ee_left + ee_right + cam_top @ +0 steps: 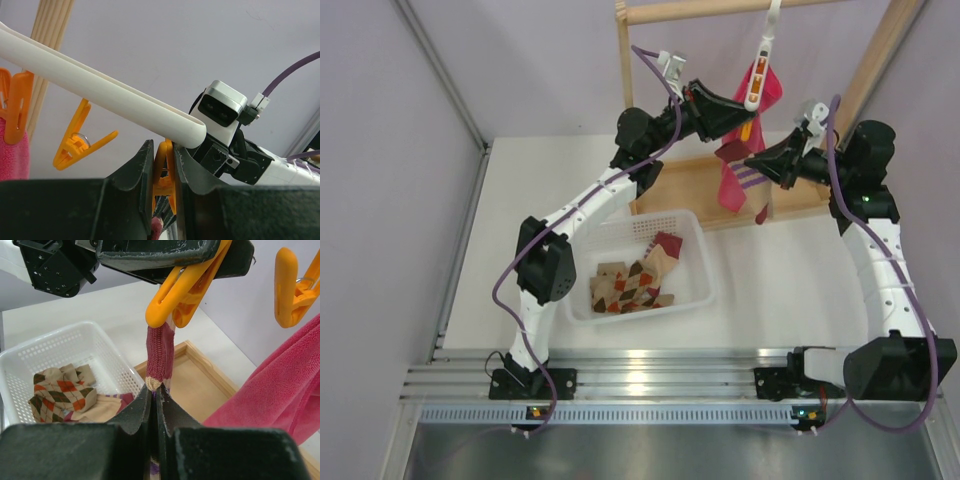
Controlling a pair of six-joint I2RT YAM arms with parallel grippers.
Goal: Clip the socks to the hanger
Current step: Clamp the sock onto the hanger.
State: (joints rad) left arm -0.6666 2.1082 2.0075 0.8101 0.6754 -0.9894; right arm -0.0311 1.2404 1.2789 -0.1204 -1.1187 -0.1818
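White table (pixel 790 290), lilac walls all round, wooden rack (pixel 625 60) up at 12 o'clock w/ the white hanger (pixel 767 45) dangling off its top bar. Both arms are up there, approx 1 o'clock from the basket (pixel 695 290). L gripper (pixel 162 150) is clamped on an orange clip (pixel 161 182) right under the end of the hanger bar, fingers squeezing it from both sides. In the R wrist view that clip's mouth gapes downward. R gripper (pixel 154 392) sits straight below, 6 o'clock from the clip, fingers pressed together and pinching the striped sock (pixel 160 352) at its beige band. The sock's maroon end runs straight up to the clip mouth, but its top edge hides behind the clip tip, so can't tell if it's between the jaws. Pink cloth (pixel 280 385) hangs behind the sock, further along the hanger, and a spare clip (pixel 80 142) dangles free beside the held one. Wooden tray (pixel 200 380) lies below the sock. Argyle socks (pixel 630 285) lie heaped in the basket, 7 o'clock from the grippers, well apart.
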